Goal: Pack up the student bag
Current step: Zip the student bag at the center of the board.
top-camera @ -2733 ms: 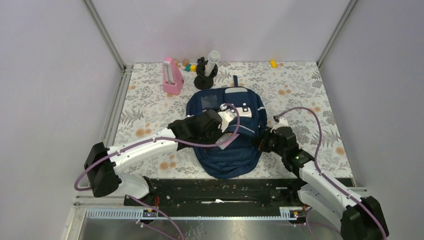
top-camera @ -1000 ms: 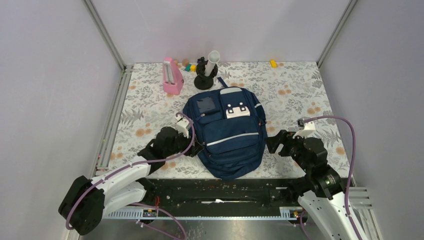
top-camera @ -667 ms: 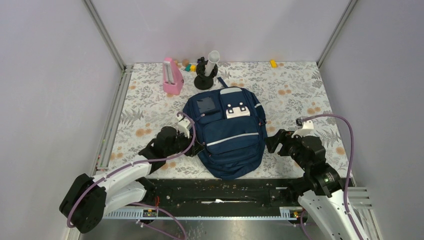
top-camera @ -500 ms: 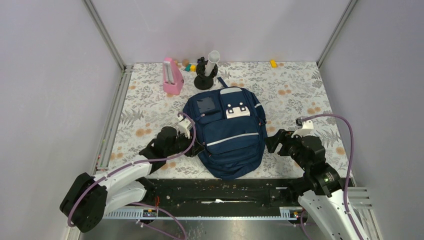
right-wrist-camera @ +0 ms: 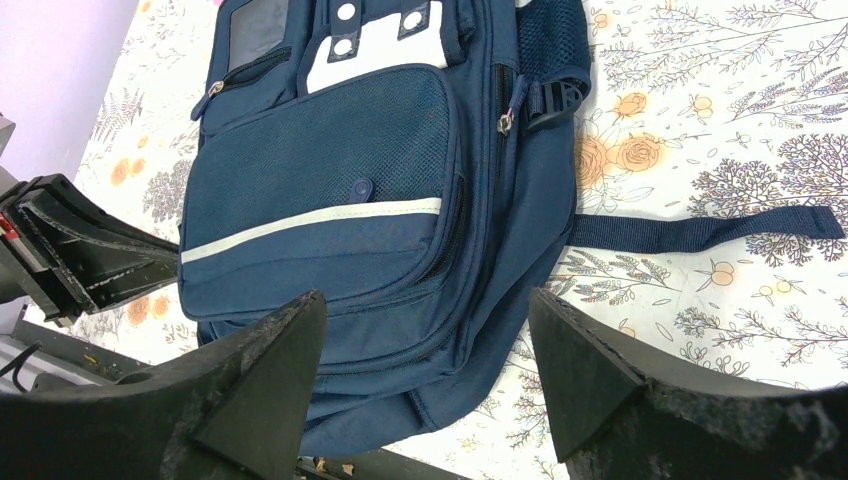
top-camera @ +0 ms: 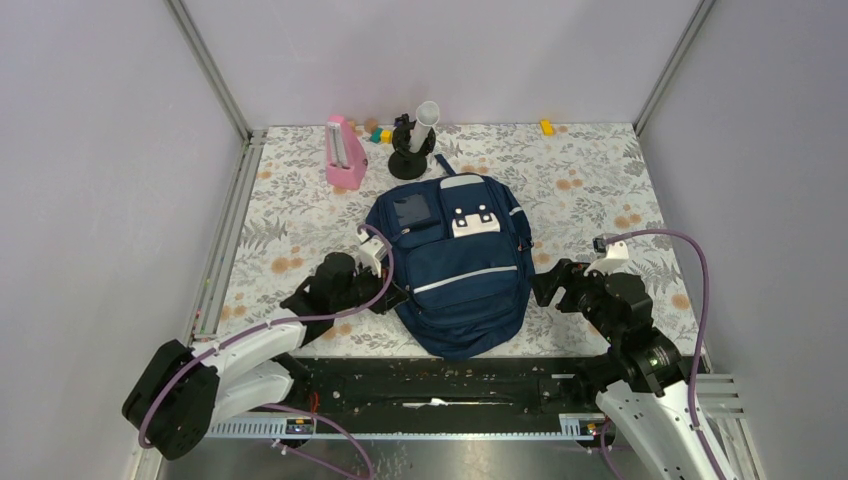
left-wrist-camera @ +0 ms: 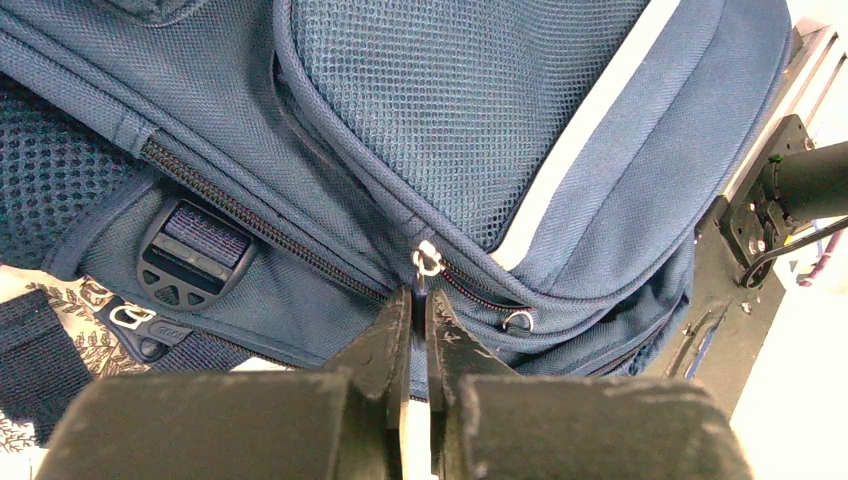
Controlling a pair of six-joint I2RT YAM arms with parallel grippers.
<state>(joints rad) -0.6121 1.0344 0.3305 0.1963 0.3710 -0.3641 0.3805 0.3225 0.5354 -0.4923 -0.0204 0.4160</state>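
A: Left gripper (left-wrist-camera: 418, 312)?
B: Fingers together, pinching the zip pull (left-wrist-camera: 419, 288); right gripper (right-wrist-camera: 422, 300) apart, empty.
A: The bag (top-camera: 460, 265)?
B: Flat on the table (top-camera: 600, 180) between them (nothing pins it), so a tug may drag it, or the pull slips out.

The student bag (top-camera: 460, 290) is navy with a pale stripe and white front patches — the desk (top-camera: 600, 180) white, printed with grey leaves and orange blossoms — the case (top-camera: 344, 160) pink.
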